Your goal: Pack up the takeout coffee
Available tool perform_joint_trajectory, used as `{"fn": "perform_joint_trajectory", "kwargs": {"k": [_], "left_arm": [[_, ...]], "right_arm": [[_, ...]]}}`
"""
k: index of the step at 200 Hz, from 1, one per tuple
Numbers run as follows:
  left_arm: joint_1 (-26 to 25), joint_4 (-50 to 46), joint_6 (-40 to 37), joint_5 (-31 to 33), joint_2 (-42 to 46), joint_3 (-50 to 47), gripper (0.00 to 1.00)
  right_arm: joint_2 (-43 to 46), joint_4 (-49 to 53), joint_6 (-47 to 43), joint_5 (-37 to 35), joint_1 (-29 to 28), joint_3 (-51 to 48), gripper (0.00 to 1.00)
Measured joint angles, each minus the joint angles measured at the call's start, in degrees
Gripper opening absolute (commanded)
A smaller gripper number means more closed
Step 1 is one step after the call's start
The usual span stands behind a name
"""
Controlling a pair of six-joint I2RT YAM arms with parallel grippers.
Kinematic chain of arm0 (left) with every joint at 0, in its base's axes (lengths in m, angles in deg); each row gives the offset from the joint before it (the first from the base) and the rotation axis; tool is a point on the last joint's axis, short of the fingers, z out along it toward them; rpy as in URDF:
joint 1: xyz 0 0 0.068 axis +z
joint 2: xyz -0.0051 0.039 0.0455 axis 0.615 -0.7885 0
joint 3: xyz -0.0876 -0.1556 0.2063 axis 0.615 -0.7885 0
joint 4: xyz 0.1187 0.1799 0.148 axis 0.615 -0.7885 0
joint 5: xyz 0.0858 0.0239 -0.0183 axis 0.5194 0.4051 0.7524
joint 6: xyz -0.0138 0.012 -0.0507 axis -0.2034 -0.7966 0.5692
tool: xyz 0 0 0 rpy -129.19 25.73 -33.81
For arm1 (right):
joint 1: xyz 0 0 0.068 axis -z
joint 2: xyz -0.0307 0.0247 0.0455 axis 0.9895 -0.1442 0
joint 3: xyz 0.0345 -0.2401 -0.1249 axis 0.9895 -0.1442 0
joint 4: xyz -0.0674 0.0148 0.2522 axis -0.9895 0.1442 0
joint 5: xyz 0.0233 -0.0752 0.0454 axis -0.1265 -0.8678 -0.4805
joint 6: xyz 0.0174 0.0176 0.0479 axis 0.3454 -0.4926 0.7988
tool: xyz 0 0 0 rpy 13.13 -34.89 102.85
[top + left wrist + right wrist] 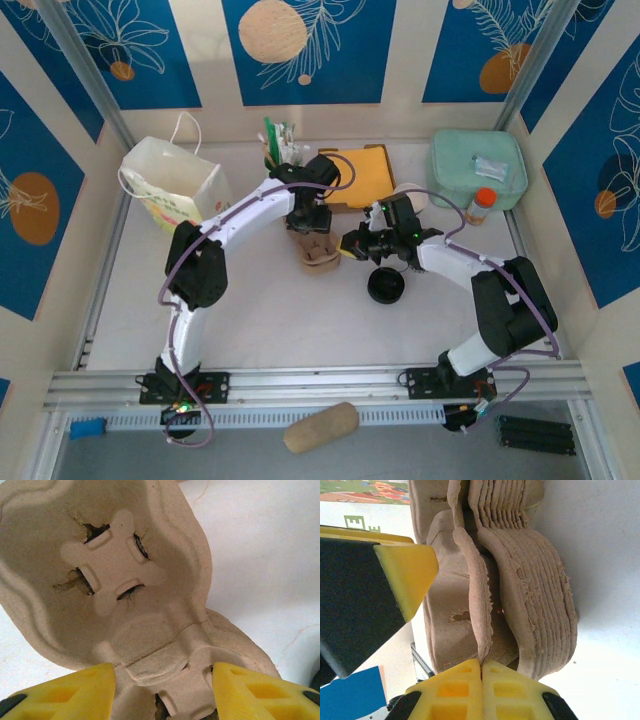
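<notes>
- On the bench (270, 320), right of centre, the takeout coffee (386, 287) turns its black lid upward. Its long axis looks vertical, and its sides are hidden from above.
- Right tool (481, 672): fingertips together, pinching a pulp carrier (470, 605) by its thin wall.
- Left tool (164, 690): fingers apart, astride the pulp carrier.

Top external: high, near-edge side, looking down over whole worktop (280, 320). Left wrist: behind left pincer (162, 692), hard against pulp carrier stack (125, 580). Right wrist: side-on, close. Stack shared by all.
</notes>
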Motion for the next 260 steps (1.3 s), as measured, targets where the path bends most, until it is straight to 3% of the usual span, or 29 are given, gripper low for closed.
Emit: {"fn": "perform_joint_trajectory", "kwargs": {"k": [119,192,216,260], "left_arm": [[0.1,0.7,1.8,0.3,0.0,-2.3,0.51],[0.2,2.1,2.0,0.1,0.0,-2.4,0.36],[0.3,2.1,1.9,0.0,0.0,-2.4,0.27],[0.3,2.0,1.6,0.1,0.0,-2.2,0.22]], "right_arm": [[0.0,-0.2,0.0,0.0,0.7,-0.7,0.00],[0.0,-0.2,0.0,0.0,0.9,-0.7,0.00],[0.0,-0.2,0.0,0.1,1.0,-0.7,0.00],[0.0,0.4,-0.3,0.6,1.2,-0.5,0.00]]}}
